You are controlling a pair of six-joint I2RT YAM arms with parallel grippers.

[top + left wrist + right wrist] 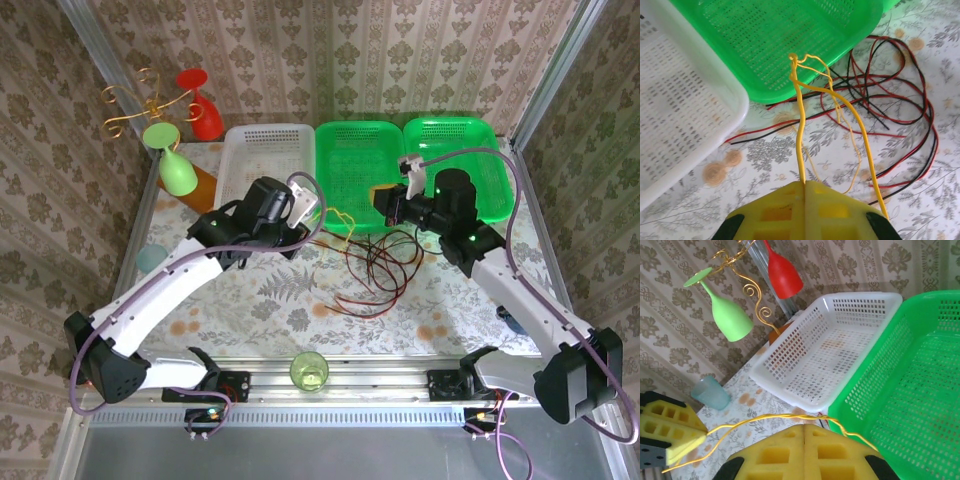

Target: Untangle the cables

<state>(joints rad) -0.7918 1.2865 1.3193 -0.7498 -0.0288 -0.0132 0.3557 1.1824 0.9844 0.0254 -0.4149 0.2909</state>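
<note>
Left wrist: left gripper (804,187) clamped on yellow wire (799,125) running toward 12 o'clock; red and black wires (910,115) heaped at 3 o'clock. Right gripper (804,432) closed, wire across tips, hold unclear. Separation under way; next, draw yellow free gently.

Thin yellow cable (799,130): smooth plastic sheath, slight gloss. Thin red and black cables (927,115): same, glossier. Yellow moulded fingers: matt, with square hollows. Green perforated plastic basket (920,390), white perforated plastic basket (840,355): moulded, semi-gloss. Floral-print table cover (765,160): smooth, low sheen; cloth or vinyl unclear. Green goblet (730,317), red goblet (784,272): glossy, plastic-looking. Gold curly wire stand (757,302): shiny metal. Pale blue tumbler (711,392): frosted, translucent.
</note>
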